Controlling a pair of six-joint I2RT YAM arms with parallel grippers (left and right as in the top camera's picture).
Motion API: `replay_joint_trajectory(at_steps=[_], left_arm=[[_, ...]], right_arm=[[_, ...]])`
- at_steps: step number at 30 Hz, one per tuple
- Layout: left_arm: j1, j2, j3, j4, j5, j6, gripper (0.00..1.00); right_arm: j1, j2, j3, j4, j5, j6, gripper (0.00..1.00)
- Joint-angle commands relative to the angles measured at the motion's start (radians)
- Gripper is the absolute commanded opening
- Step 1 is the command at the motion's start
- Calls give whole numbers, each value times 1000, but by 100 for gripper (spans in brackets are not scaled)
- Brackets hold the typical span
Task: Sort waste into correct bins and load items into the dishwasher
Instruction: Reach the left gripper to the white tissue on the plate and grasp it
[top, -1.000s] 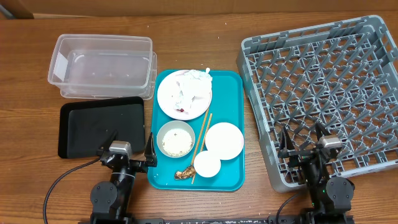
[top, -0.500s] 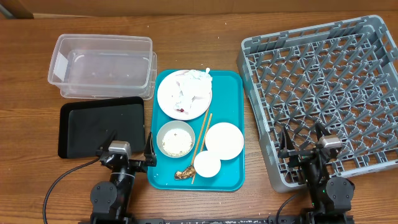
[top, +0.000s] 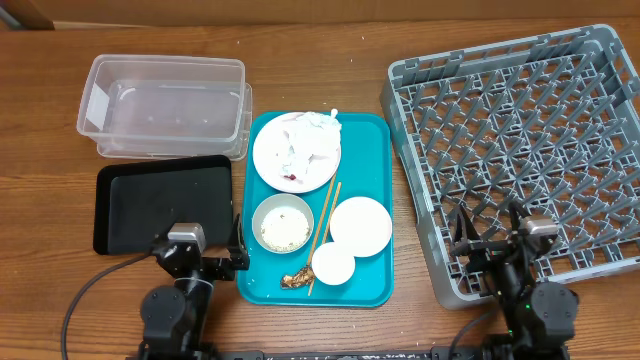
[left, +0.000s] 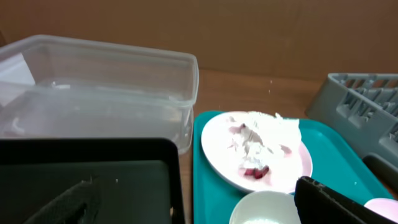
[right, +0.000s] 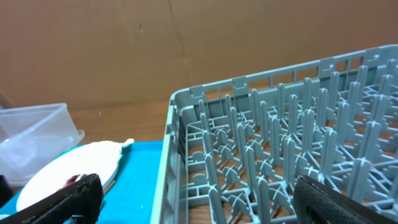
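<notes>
A teal tray (top: 372, 160) holds a large white plate (top: 268, 158) with crumpled napkins (top: 305, 140) and a red wrapper (top: 291, 179), a bowl of rice (top: 282, 223), a smaller plate (top: 360, 224), a small cup (top: 333, 265), chopsticks (top: 325, 228) and a brown scrap (top: 296, 278). The clear tub (top: 165, 105) and black tray (top: 160, 200) lie left. The grey rack (top: 520, 140) lies right. My left gripper (top: 200, 258) is open over the black tray's near edge. My right gripper (top: 495, 240) is open over the rack's near edge. The plate (left: 292, 171) and tub (left: 99, 87) show in the left wrist view; the rack (right: 280, 143) in the right.
Brown wooden tabletop (top: 330, 60) runs along the far side. A cable (top: 95, 285) trails from the left arm at the table's near edge.
Both arms have barely moved. Nothing on the table has moved.
</notes>
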Motion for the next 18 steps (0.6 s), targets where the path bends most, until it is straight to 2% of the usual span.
replay_joint_trajectory(at_steps=[1, 9, 13, 18], left_arm=[[6, 111, 158, -69, -2, -14, 100], [6, 453, 438, -180, 92, -5, 100], [4, 647, 618, -315, 131, -2, 100], [4, 847, 854, -575, 130, 2, 100]], right_arm=[[2, 78, 175, -122, 6, 9, 100], [2, 343, 509, -412, -7, 9, 100], [2, 498, 679, -584, -40, 8, 100], [2, 649, 819, -706, 68, -6, 100]])
